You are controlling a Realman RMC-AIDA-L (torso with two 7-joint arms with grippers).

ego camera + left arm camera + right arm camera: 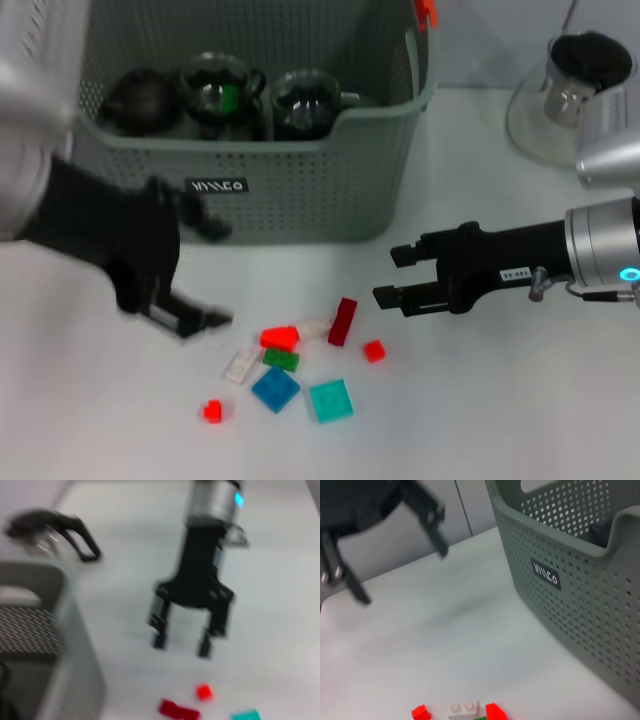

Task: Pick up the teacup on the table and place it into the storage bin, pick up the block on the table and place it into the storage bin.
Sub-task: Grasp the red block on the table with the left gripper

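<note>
The grey-green perforated storage bin [300,190] stands at the back of the table. Two dark glass teacups [305,102] sit inside it, one of them [222,95] with something green in it. Loose blocks lie in front of the bin: a red one [279,337], green [282,360], blue [275,389], teal [331,400], dark red [343,321] and white [240,366]. My left gripper [215,275] hovers open and empty just left of the blocks, below the bin's front. To the right of the blocks is my right gripper [390,275], also open and empty. The left wrist view shows that right gripper [180,647] above a small red block [203,691].
A glass teapot [570,90] with a black lid stands at the back right, beside the bin. A dark round pot [140,100] sits in the bin's left end. Two small red blocks [213,410] [374,350] lie at the edges of the pile.
</note>
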